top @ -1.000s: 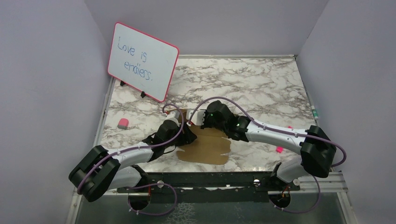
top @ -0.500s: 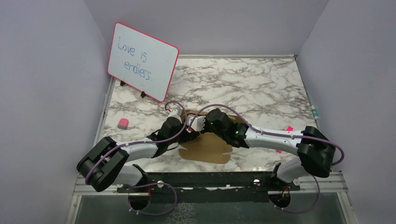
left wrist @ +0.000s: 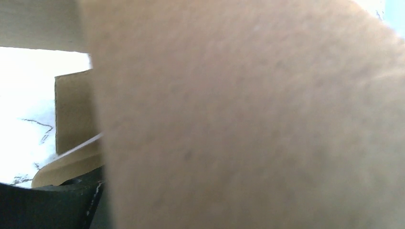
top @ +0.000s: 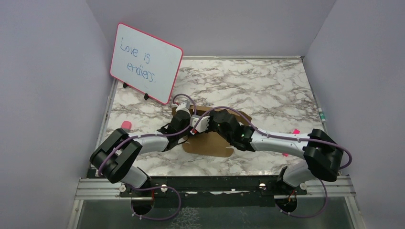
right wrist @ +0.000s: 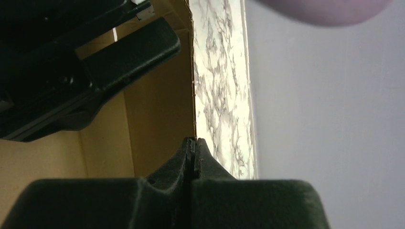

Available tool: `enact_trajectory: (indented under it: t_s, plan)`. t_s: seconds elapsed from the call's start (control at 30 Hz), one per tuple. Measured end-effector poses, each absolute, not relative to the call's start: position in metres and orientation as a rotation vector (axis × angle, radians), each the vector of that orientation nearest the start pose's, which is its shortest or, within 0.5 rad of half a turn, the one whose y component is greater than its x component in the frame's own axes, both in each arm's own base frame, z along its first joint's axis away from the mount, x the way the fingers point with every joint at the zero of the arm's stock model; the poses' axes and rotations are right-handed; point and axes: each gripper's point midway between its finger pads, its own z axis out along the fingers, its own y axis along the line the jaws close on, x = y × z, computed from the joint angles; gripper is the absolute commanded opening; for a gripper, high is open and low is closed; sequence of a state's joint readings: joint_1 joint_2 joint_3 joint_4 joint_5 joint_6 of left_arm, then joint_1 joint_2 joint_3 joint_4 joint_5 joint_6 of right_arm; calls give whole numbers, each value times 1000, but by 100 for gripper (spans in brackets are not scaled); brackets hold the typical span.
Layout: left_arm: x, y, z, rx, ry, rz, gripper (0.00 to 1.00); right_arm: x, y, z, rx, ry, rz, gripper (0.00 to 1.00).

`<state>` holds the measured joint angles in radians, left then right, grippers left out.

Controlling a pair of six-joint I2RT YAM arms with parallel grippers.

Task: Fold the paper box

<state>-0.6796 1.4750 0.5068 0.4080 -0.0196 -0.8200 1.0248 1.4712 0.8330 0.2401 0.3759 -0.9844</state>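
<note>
The paper box (top: pixel 212 143) is a brown cardboard sheet, partly folded, lying mid-table under both wrists. My left gripper (top: pixel 185 119) reaches in at its left end. A blurred cardboard flap (left wrist: pixel 248 119) fills the left wrist view and hides the jaws there. In the right wrist view a black left finger (right wrist: pixel 133 52) lies across the inner cardboard (right wrist: pixel 157 109), apart from its mate. My right gripper (top: pixel 197 125) is beside it. Its tips (right wrist: pixel 192 140) are pressed together, with a raised cardboard wall edge straight beyond them.
A pink-framed whiteboard (top: pixel 145 62) leans at the back left. A pink eraser (top: pixel 125 125) lies by the left wall and a small pink piece (top: pixel 286 153) sits under the right forearm. Grey walls close in the marble table (top: pixel 258 86) on three sides.
The left arm has stretched forward and to the right along the box. The right gripper has turned a little, almost in place. The cardboard has slid away from the near edge.
</note>
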Motion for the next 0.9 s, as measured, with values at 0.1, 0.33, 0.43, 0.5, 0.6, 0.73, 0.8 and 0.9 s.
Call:
enact_trajectory:
  t_s: [0.1,0.33,0.43,0.5,0.6,0.73,0.8,0.9]
  plan:
    - [280,-260,53,-160,2241,-830,62,301,312,171,-1500,1254,-329,1]
    - [282,-261,55,-148,2225,-833,63,289,307,169,-1482,1280,-276,1]
    - [279,-259,58,-140,2216,-837,64,287,302,158,-1485,1306,-272,1]
    - [276,-257,66,-133,2191,-851,64,286,300,156,-1486,1309,-275,1]
    - [273,-249,84,-139,2135,-881,64,284,295,152,-1486,1310,-284,1]
    - [274,-231,106,-175,2058,-909,64,287,293,158,-1468,1295,-313,1]
    - [275,-221,111,-198,2039,-910,64,289,292,162,-1461,1283,-334,1]
    - [278,-203,118,-246,2026,-894,64,292,292,169,-1450,1257,-361,1]
